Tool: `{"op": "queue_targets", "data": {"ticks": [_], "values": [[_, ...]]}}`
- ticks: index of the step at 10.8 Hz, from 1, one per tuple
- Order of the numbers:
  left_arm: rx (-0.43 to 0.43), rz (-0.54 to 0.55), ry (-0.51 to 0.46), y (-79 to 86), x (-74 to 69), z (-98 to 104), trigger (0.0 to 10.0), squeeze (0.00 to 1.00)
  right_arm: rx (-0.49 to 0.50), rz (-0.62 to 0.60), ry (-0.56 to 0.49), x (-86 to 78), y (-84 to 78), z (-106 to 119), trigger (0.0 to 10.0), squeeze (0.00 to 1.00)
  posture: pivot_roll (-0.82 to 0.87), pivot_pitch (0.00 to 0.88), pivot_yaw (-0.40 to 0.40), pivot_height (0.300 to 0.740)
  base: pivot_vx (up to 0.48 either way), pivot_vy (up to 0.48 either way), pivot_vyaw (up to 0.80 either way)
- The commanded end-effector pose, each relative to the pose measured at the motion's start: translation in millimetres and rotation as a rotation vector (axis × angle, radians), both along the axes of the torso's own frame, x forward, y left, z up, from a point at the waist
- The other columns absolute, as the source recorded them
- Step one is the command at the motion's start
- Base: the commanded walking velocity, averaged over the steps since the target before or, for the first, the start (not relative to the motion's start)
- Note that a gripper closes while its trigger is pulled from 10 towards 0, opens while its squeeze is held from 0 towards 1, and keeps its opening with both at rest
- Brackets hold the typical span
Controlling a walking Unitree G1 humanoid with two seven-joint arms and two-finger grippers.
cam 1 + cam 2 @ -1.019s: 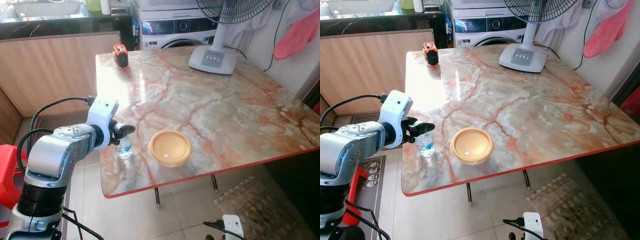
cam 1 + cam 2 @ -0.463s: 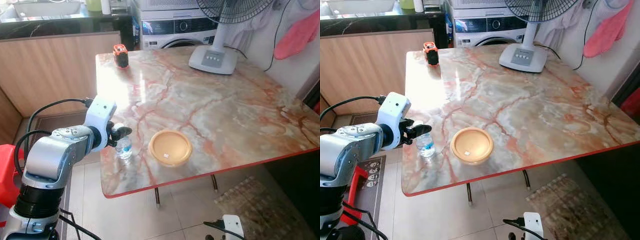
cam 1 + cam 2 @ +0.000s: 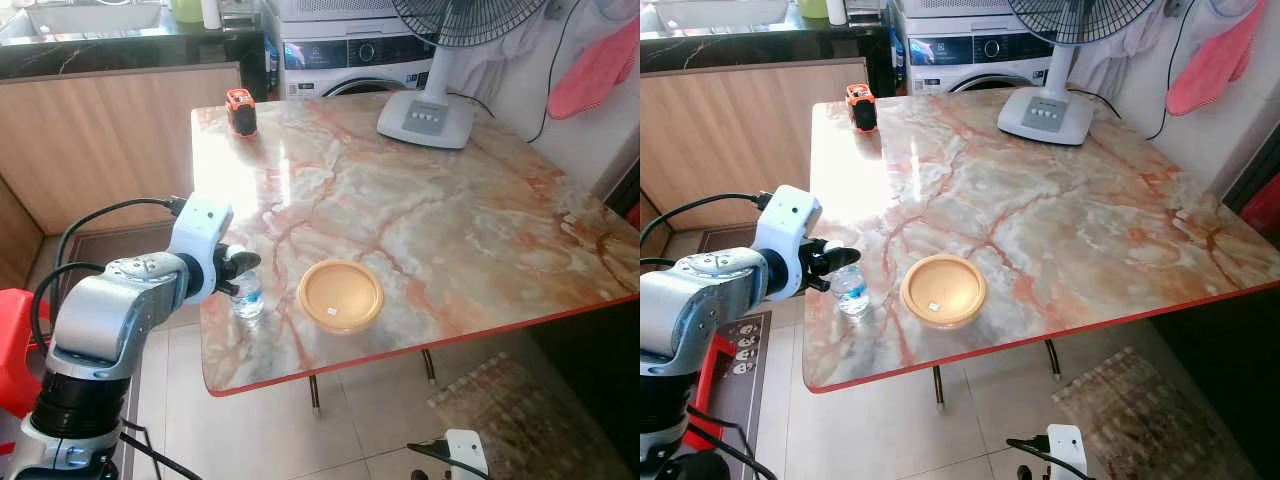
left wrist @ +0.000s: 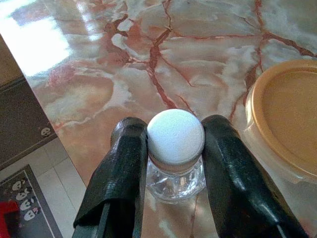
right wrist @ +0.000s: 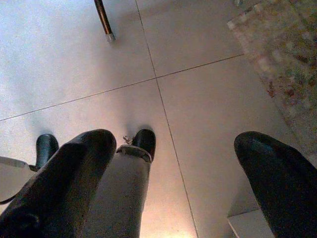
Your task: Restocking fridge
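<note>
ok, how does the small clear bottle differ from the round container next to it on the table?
The small clear plastic bottle with a white cap stands upright and narrow; the round tan lidded plastic container sits low and wide. The bottle is see-through; the container's lid is opaque tan. The left tool has a black finger on each side of the bottle's cap, while nothing touches the container. Both rest near the front left corner of the marble-patterned table, side by side.

Clear bottle [image 4: 174,173] w/ white cap; orange-lidded container [image 3: 340,296]; table [image 3: 450,220] pink-veined marble, red edge.
</note>
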State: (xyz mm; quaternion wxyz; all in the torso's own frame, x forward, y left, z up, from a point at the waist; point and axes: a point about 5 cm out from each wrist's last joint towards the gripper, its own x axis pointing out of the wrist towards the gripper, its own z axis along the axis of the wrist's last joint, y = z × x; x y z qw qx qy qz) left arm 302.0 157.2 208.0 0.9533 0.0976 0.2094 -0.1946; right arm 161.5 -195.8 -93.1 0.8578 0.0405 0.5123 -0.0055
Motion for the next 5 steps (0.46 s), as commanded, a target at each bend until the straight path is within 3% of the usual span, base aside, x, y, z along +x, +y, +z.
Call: {"op": "queue_targets", "data": {"ticks": [1,4,5], "values": [[0.009,0.011,0.008,0.6,0.9,-3.3,0.0,0.0,0.001,-0.009,0.009,-0.9,-2.9,0.0,10.0,0.0,0.06,0.0,-0.048,0.74,0.0,0.0,0.0],[0.015,0.034,-0.004,1.7,1.1,-6.1,0.0,0.0,0.001,-0.007,0.013,-1.3,-3.1,-0.2,10.0,0.0,0.06,0.0,-0.051,0.74,0.0,0.0,0.0],[0.061,0.053,-0.033,4.2,2.8,-4.8,0.0,0.0,0.002,-0.006,0.013,-1.3,-3.0,-0.2,10.0,0.0,0.06,0.0,-0.051,0.74,0.0,0.0,0.0]]}}
